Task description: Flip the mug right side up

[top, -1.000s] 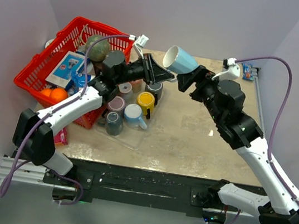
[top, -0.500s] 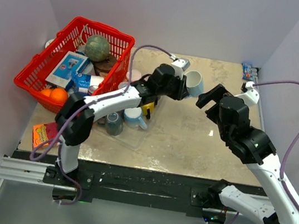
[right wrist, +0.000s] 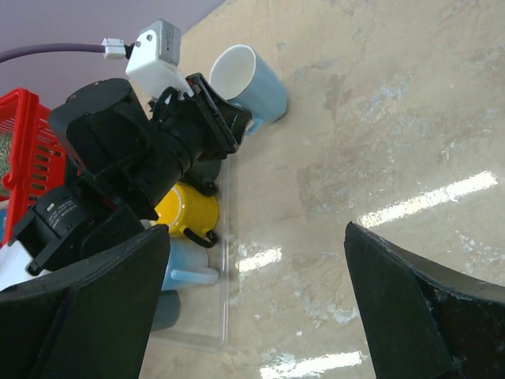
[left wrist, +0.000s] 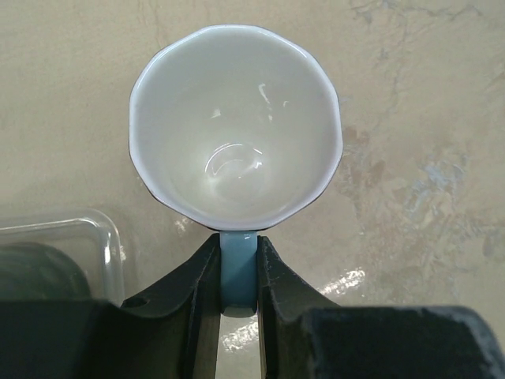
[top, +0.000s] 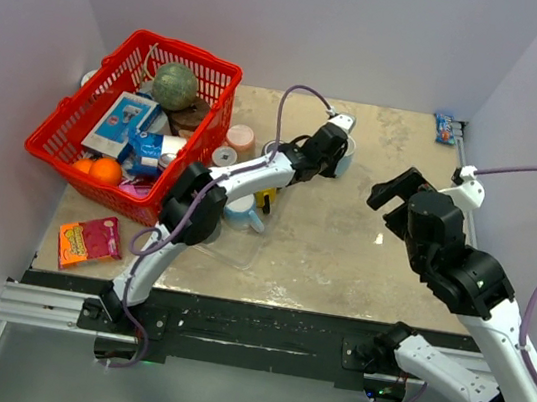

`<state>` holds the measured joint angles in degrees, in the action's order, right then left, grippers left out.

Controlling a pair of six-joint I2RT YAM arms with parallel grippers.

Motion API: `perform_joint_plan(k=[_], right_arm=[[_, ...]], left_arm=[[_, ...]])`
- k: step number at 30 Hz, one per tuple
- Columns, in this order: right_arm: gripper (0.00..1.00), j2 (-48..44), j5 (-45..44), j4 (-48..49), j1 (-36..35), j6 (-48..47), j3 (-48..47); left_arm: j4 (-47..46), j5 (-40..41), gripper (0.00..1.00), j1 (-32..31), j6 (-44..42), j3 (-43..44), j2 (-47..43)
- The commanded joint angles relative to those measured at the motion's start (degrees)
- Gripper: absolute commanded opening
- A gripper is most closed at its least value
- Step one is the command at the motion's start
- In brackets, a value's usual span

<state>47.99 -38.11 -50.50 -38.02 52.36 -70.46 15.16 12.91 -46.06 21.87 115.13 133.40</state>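
Mug (left wrist: 237, 150): light blue outside, white inside, mouth facing up at my left wrist camera. It sits toward the far middle of the table (top: 343, 243), just right of the clear tray (top: 236, 249).
Left jaws: clamped on the mug's handle, one finger on each side of it.
Right jaws: spread wide, holding nothing, off to the right of the mug and well apart from it.
Contact: I cannot tell whether the mug's base rests fully on the table.
Tray contents: other mugs, a yellow mug (right wrist: 185, 209) among them.
Red basket (top: 64, 115): far left, with packets and fruit inside.
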Motion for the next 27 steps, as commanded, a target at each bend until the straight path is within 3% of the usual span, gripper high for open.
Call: perform_joint_plan(k=[1, 16, 19, 20, 21, 27], right_arm=[[0.96, -1.75, -3.55, -2.14, -0.13, 2.66, 1.02], [0.96, -1.58, -3.82, -3.38, -0.12, 2.49, 1.81], [0.96, -1.32, -3.73, -3.29, -0.12, 2.4, 1.9], [0.96, -1.06, -3.73, -3.29, -0.12, 2.31, 1.99], [0.96, -0.97, -3.73, -3.2, -0.21, 2.22, 1.99], [0.98, 0.79, -3.03, -2.5, -0.12, 0.11, 1.03]], left_arm=[[-3.55, 7.13, 0.0, -0.69, -2.09, 4.84, 0.1], [-7.77, 6.16, 0.0, -0.52, -0.16, 10.81, 7.39], [-8.91, 5.73, 0.17, -0.17, 0.02, 11.17, 7.92], [-9.09, 5.2, 0.32, -0.08, 0.02, 11.34, 8.01], [-9.44, 4.59, 0.38, 0.01, -0.77, 11.43, 8.19], [-10.59, 3.44, 0.64, 0.01, -2.71, 11.87, 6.96]])
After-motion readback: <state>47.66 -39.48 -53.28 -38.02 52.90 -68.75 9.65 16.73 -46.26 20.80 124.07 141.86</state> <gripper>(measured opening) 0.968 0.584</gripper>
